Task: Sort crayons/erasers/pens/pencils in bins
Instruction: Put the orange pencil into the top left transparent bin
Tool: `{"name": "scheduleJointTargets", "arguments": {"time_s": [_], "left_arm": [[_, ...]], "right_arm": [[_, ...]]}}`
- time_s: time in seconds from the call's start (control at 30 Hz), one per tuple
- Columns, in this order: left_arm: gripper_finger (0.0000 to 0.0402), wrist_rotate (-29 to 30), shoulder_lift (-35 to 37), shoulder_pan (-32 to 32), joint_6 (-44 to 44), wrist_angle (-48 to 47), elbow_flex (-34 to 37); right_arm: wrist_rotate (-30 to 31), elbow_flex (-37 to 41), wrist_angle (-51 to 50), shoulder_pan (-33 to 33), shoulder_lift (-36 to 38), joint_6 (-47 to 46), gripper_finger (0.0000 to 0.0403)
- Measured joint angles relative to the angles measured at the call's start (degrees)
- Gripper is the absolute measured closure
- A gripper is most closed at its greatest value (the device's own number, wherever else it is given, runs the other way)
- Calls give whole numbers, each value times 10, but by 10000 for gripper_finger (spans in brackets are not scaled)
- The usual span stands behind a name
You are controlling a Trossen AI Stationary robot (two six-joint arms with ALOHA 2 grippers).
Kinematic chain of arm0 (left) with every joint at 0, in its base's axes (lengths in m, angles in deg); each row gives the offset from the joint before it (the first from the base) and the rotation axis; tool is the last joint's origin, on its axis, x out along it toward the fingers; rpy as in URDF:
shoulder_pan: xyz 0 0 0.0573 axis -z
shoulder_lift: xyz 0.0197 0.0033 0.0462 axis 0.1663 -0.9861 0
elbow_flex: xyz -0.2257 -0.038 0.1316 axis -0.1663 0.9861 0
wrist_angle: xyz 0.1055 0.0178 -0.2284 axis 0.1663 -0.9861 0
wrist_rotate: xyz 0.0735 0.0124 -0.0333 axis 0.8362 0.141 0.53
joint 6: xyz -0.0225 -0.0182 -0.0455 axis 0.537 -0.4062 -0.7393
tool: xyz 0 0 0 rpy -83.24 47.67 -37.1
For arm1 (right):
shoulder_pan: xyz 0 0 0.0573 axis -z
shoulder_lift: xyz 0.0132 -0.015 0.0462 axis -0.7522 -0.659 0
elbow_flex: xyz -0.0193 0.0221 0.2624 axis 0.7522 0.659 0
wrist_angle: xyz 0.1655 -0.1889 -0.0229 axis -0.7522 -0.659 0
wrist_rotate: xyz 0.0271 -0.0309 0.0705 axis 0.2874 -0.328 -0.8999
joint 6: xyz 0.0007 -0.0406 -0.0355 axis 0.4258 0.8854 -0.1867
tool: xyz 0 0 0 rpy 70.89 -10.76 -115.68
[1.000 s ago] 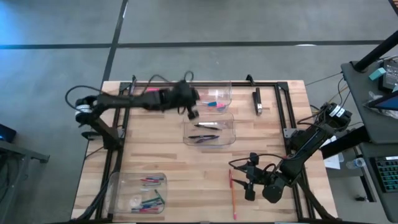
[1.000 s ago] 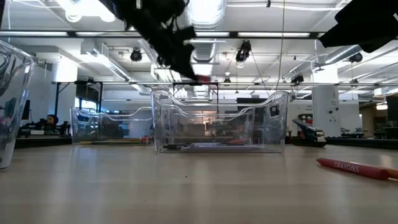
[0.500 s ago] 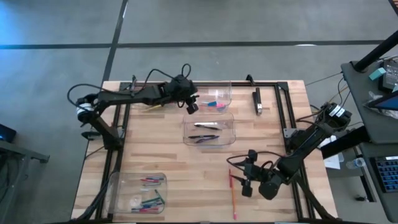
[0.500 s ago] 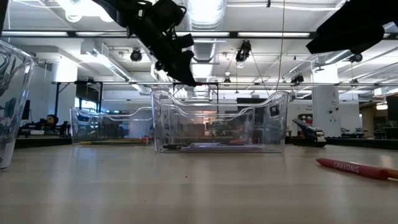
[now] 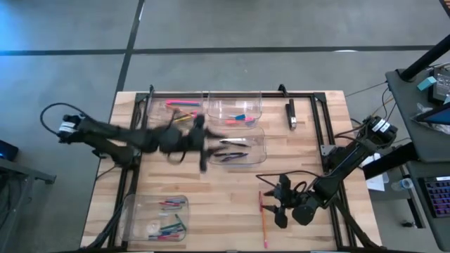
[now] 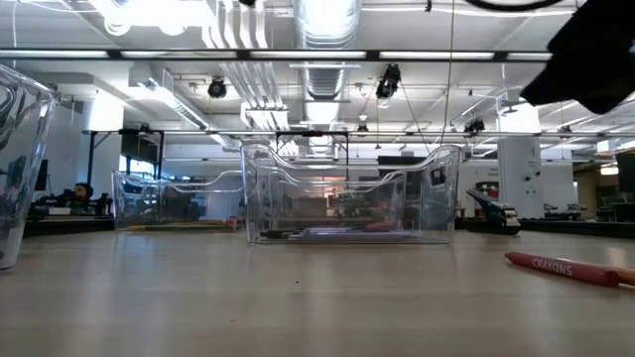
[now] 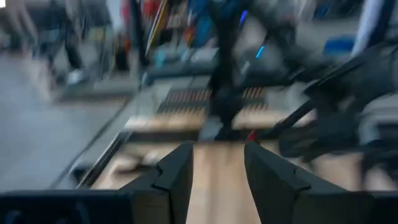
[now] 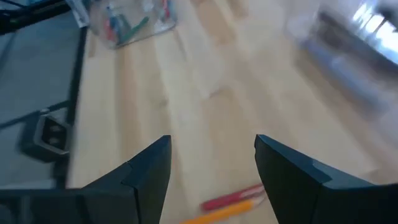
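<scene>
A red crayon (image 5: 260, 204) and an orange pencil (image 5: 264, 229) lie flat on the table near its near edge. The right wrist view shows the crayon (image 8: 231, 200) and the pencil (image 8: 214, 215) just ahead of the fingers. My right gripper (image 5: 279, 209) (image 8: 211, 174) is open and hovers just right of the crayon. My left gripper (image 5: 202, 151) (image 7: 217, 180) is open and empty above the table, at the left end of the pen bin (image 5: 236, 147). The eraser bin (image 5: 235, 111), the pencil bin (image 5: 179, 109) and the crayon bin (image 5: 155, 216) stand on the table.
A black oblong block (image 5: 290, 114) lies near the far right corner. Black rails (image 5: 320, 126) run along the table's sides. Bare wood spreads between the pen bin and the near edge. In the low view the crayon (image 6: 561, 268) lies right of the pen bin (image 6: 347, 198).
My left gripper has swung away from the far eraser bin toward the table's near edge, fast enough to blur. It now sits at the left end of the pen bin, and the arm has left the low view. Bins, crayon and pencil have stayed put.
</scene>
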State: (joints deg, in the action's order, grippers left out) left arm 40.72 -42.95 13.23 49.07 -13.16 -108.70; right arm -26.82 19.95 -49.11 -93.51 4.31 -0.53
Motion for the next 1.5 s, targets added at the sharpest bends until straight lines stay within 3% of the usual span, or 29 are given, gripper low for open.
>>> {"name": "scheduleJointTargets", "arguments": {"time_s": [0.27,0.47,0.73,0.87,1.1,1.5], "left_arm": [[277,183,-17,222,77,335,147],[277,245,-65,277,158,493,187],[277,252,-67,277,160,499,189],[277,252,-67,277,160,498,189],[277,251,-67,274,160,494,189],[277,251,-67,274,159,494,189]], "right_arm": [[-117,-7,-4,0,-28,-115,184],[-154,-52,-79,-1,-63,-186,184],[-167,-192,-294,-2,-175,-273,184],[-178,-260,-307,-4,-236,-268,184],[-247,-333,-321,-16,-317,-294,184],[-301,-357,-403,-51,-336,-364,184]]}}
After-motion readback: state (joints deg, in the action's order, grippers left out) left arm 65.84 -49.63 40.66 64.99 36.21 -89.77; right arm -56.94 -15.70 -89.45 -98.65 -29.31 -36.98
